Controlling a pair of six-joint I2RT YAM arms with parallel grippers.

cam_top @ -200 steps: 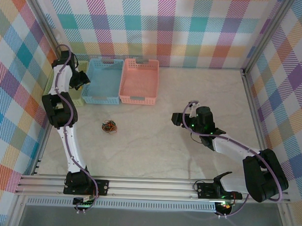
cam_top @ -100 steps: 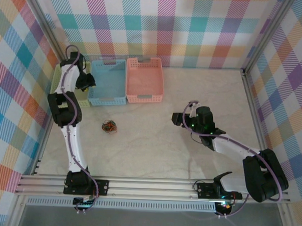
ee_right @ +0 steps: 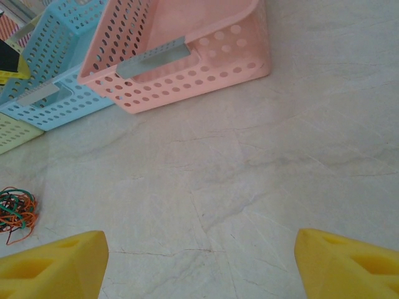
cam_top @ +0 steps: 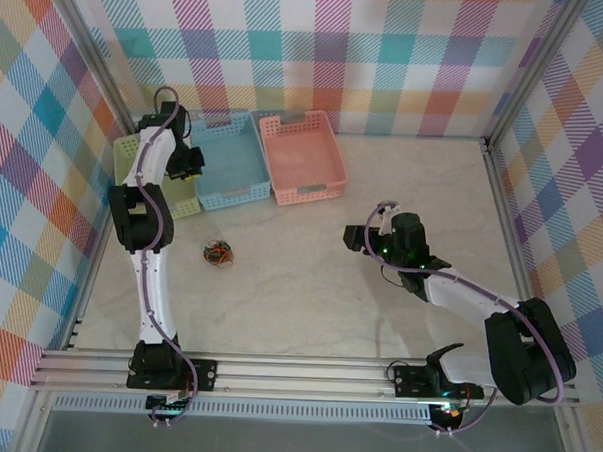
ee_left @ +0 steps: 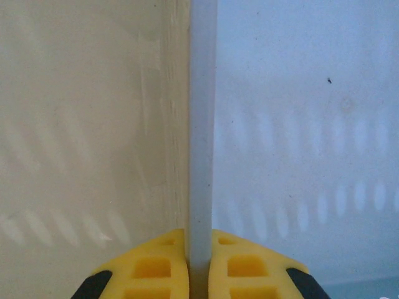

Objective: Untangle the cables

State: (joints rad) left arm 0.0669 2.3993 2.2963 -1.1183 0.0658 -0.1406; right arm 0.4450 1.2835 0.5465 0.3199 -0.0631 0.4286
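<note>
1. The cables (cam_top: 218,252) lie as one small tangle of orange-red, dark green and black on the table (cam_top: 308,306), left of centre and nearer than the baskets; nothing touches them, so we judge the untangling not yet begun
2. In the right wrist view the loops are heaped on one another, with an orange-red strand straying out on the near side
3. The left gripper (ee_left: 201,240) is up at the far left among the baskets, its fingers pinched narrow on a thin pale wall (ee_left: 201,124) where the green basket (cam_top: 125,156) meets the blue basket (cam_top: 233,198); from so close we cannot tell which of the two the wall belongs to
4. The pink basket (cam_top: 305,194) stands just right of the blue one, and the whole row sits skewed to the table edge
5. The right gripper (ee_right: 199,243) hangs right of centre, well apart from the tangle, facing left with its fingers spread wide and holding nothing
6. We take the step in hand to be basket handling on the left; to do it well we would open the fingers fully before drawing away, so the row is not dragged along
7. Then we would bring both grippers to the tangle from opposite sides, each pinching a different colour at an outer loop, and part them slowly and low; such thin wire may slip the pads, or the whole clump may ride along with one strand
</note>
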